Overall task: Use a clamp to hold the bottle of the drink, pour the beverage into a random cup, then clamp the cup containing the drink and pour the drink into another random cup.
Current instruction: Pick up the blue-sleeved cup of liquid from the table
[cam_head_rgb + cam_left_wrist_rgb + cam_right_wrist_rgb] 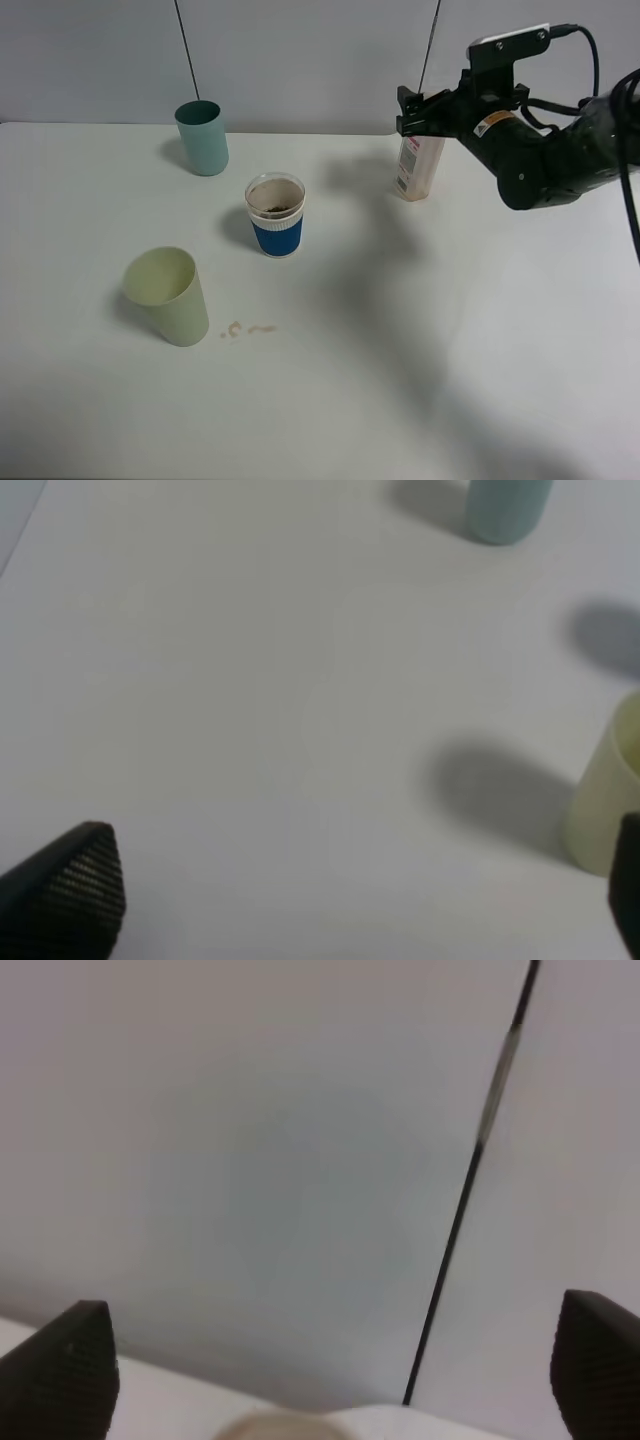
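Nearest stands the pale green cup, upright and, as far as its mouth shows, empty; just beside its foot a few small spilled bits lie on the white table. The left gripper hangs over bare table near that cup, its claw wide apart and holding nothing (the high view does not show it at all). Further back, about the middle, the blue-banded cup has something brown inside; the first pour looks done, by my judgement. Beyond it to the left is the teal cup; what it holds I cannot tell. Farthest, at the back right, the bottle stands upright on the table; the right gripper is at its top with fingers spread to either side, not clamped on it. What seems left is to grasp the blue-banded cup and pour it into one of the other two.
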